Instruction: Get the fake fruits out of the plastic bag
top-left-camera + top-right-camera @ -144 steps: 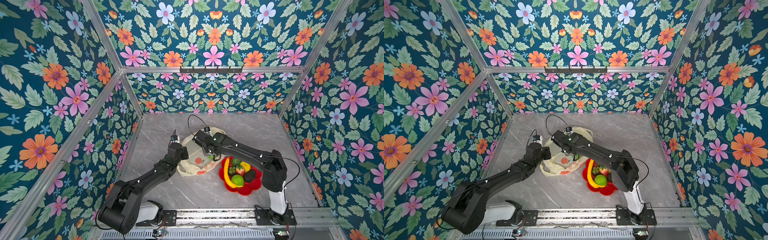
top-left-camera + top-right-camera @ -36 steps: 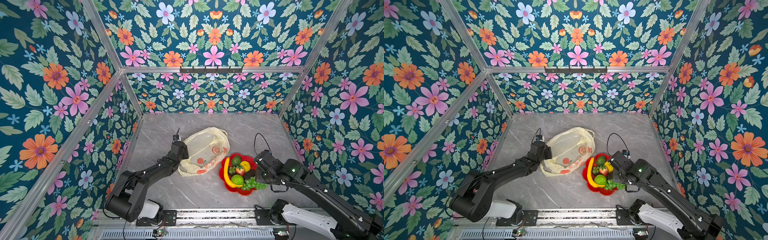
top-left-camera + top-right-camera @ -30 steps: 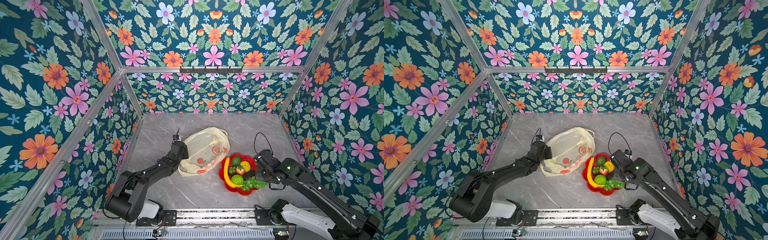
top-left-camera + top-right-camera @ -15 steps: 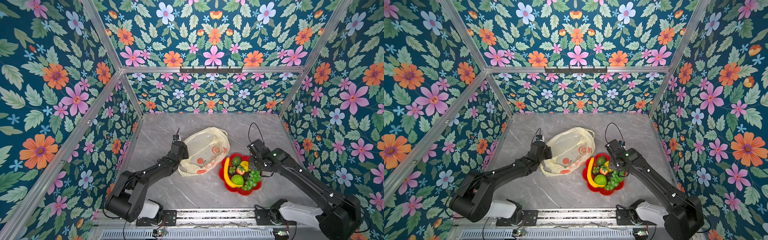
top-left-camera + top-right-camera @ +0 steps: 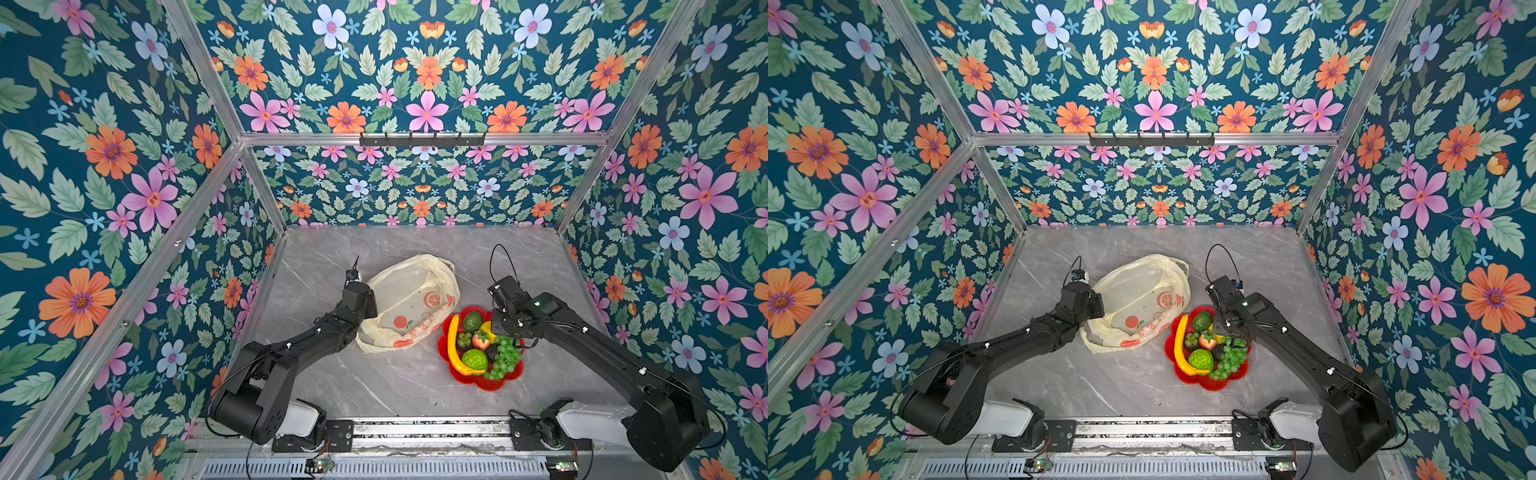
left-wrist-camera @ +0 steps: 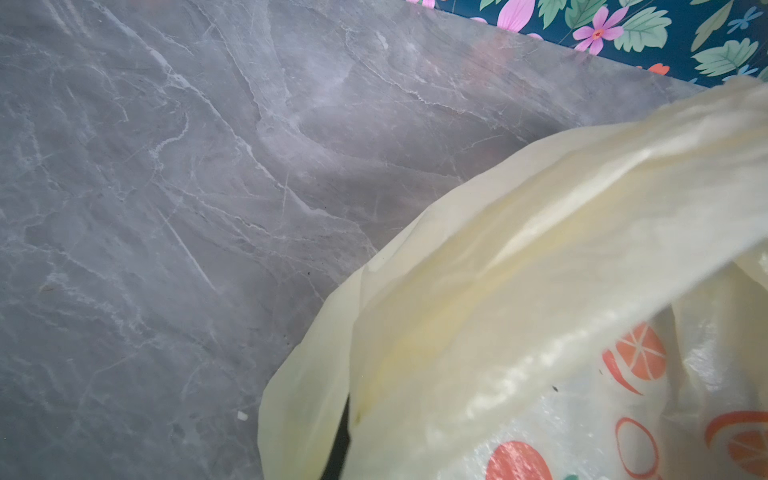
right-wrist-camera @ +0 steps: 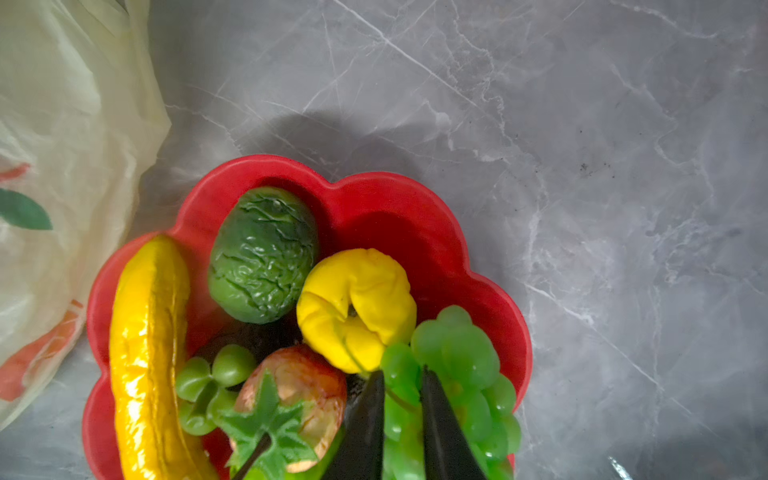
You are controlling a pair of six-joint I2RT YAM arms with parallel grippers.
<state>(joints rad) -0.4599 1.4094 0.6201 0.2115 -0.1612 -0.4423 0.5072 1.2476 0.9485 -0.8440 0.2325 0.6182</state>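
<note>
2 jaws of the right end effector stand slightly apart astride the grapes; whether they still pinch I cannot tell. It has just swung in with that bunch, which now lies on the plate beneath it, touching the other fruits. Well off to its side, the left end effector stays closed on the bag, lying slack on the tabletop and probably emptied, so the task looks nearly done.
</note>
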